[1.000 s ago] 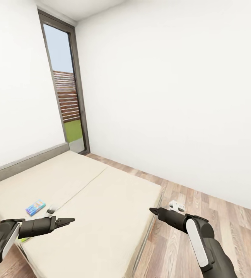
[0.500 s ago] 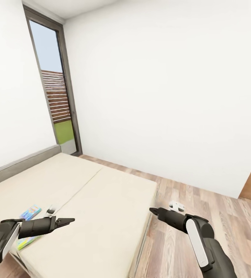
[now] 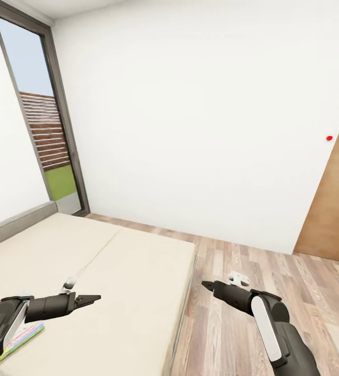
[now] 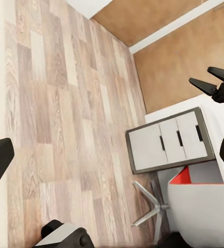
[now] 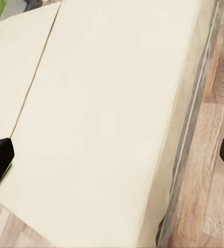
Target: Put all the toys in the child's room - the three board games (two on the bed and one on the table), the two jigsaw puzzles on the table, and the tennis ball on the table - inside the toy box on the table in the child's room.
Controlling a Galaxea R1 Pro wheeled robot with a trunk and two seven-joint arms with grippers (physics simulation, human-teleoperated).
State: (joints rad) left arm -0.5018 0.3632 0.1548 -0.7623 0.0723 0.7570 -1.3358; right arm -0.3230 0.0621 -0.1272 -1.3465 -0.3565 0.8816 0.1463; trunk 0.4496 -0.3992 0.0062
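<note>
Across the child's room, one beige bed [image 3: 112, 282] is sitting on plank floor [image 3: 242, 292]; one colourful board game [image 3: 20, 337] is lying at its near-left edge. Both grippers, left [image 3: 88, 300] and right [image 3: 209, 286], are hovering empty, spread wide.

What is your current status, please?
Left gripper, right gripper: jaws open, empty. Board game at bed edge under left forearm. No obstruction seen.

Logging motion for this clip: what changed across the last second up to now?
The camera swung right: the window and bed slid left in the head view, and a wooden door came in at right. The small blue game box went mostly behind the left arm; a colourful flat box shows by the left arm. Both end effectors, left and right, kept their pose, holding nothing.
</note>
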